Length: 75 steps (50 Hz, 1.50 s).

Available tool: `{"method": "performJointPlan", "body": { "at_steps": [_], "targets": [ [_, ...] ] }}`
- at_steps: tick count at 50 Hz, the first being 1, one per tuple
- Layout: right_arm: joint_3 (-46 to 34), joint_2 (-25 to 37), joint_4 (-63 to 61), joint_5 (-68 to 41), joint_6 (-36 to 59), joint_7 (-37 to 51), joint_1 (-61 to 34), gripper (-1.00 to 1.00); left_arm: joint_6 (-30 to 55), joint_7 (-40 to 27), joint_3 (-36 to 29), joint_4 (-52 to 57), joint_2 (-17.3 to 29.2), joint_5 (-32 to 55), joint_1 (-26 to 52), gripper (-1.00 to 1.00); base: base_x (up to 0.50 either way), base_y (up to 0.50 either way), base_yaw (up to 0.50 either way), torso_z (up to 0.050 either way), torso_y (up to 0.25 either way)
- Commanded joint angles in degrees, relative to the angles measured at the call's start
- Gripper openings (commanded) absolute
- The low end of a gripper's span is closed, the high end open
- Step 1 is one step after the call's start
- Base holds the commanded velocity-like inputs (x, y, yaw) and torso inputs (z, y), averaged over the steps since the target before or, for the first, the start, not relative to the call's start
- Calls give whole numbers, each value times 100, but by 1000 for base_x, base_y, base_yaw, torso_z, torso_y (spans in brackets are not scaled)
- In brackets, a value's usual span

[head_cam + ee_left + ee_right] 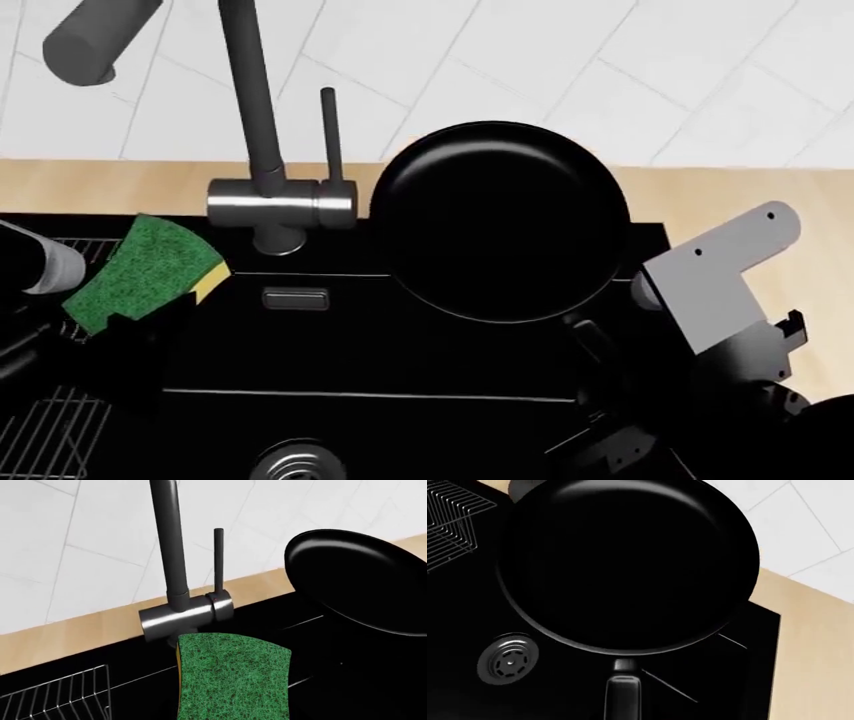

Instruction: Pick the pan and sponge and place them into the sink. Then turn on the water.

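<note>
Colours here are pretty stark. The round matte-black frying pan (501, 220) is flat black all over, handle included, and nearly melts into the equally black rectangular basin of the sink (400, 360). The little wavy-sided sponge (233, 680) has a speckled, fibrous green scouring face with a thin yellow foam edge peeking out. The tall tap (175, 570) is dark grey with a brushed steel sheen at its base. The round drain (507, 660) is steel grey, the wooden surface (747, 195) pale tan, the wall tiles (601, 70) white with faint grey grout, and the wire rack (60, 695) silvery.
</note>
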State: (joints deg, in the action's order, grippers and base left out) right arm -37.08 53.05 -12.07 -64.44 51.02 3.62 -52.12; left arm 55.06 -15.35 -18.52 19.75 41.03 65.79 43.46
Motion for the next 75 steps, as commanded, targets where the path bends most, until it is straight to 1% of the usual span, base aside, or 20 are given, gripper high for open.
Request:
{"method": "performJointPlan", "body": {
  "at_steps": [1, 11, 18, 22, 23, 24, 25, 30, 34, 41, 44, 46, 48, 51, 54, 63, 65, 68, 71, 75],
  "targets": [
    [191, 8, -48, 175, -71, 7, -117, -100, -34, -43, -10, -32, -2, 46, 3, -100, 281, 0, 0, 0, 11],
    [187, 22, -86, 168, -74, -4, -115, -100, -43, -57, -36, -56, -32, 37, 24, -100, 275, 0, 0, 1, 2],
    [267, 113, -174, 97, -145, 24, -32, -100, -67, -41, 74, 84, 131, 149, -102, -100, 65, 0, 0, 0, 2],
    [247, 175, -247, 79, -99, -10, -35, -100, -55, -66, 67, 91, 117, 161, -78, -100, 0, 0, 0, 0, 3],
    [234, 197, -278, 52, -68, -57, -46, -100, -55, -71, 54, 74, 94, 153, -61, -100, 0, 0, 0, 0, 0],
    [179, 217, -313, 91, -29, -119, -67, -100, -65, -52, 134, 154, 209, 230, -148, -100, 0, 0, 0, 0, 0],
    [140, 244, -349, 86, 4, -211, -79, -100, -59, -69, 42, 74, 97, 141, -75, -100, 0, 0, 0, 0, 10],
    [18, 409, -615, 83, 117, -582, -179, -100, -35, -80, 135, 148, 217, 257, -107, -100, 0, 0, 0, 2, 0],
    [28, 520, -737, -76, 247, -762, -288, -100, -19, -130, 106, 102, 146, 240, -16, -100, 0, 0, 0, 0, 3],
    [-241, 664, -1030, 167, 118, -1457, -214, -100, -32, -154, 189, 193, 253, 325, -101, -100, 0, 0, 0, 0, 1],
    [-368, 625, -1164, 266, 109, -1551, -168, -100, -29, -164, 136, 161, 196, 283, -65, -100, 0, 0, 0, 0, 0],
    [-480, 572, -1180, 447, 64, -1623, -151, -100, -29, -151, 198, 221, 288, 349, -121, -100, 0, 0, 0, 0, 5],
    [-507, 506, -1134, 458, 27, -1598, -86, -100, -14, -180, 139, 171, 206, 305, -53, -100, 0, 0, 0, 5, 0],
    [-660, 515, -1256, 692, -184, -1728, 105, -100, -46, -149, 198, 215, 292, 347, -138, -100, 0, 0, 0, 0, 0],
    [-745, 517, -1326, 757, -225, -1809, 172, -100, -44, -157, 112, 146, 193, 268, -69, -100, 0, 0, 0, 0, 3],
    [-863, 551, -1448, 998, -388, -1987, 220, -100, -51, -142, 161, 207, 279, 335, -114, -100, 0, 0, 0, 0, 1],
    [-883, 478, -1380, 1005, -342, -1974, 187, -100, -59, -120, 191, 229, 325, 362, -136, -100, 0, 0, 0, 5, 0],
    [-997, 306, -1242, 1096, -237, -1986, 133, -100, -22, -153, 68, 128, 169, 271, 16, -100, 0, 0, 0, 0, 3],
    [-1071, 108, -1084, 1175, -167, -2018, 30, -100, -16, -177, 61, 129, 157, 275, 24, -100, 0, 0, 0, 0, 0],
    [-1255, -211, -835, 1273, 114, -2052, -178, -100, -21, -203, 125, 192, 235, 346, -48, -100, 0, 0, 0, 0, 3]
  ]
}}
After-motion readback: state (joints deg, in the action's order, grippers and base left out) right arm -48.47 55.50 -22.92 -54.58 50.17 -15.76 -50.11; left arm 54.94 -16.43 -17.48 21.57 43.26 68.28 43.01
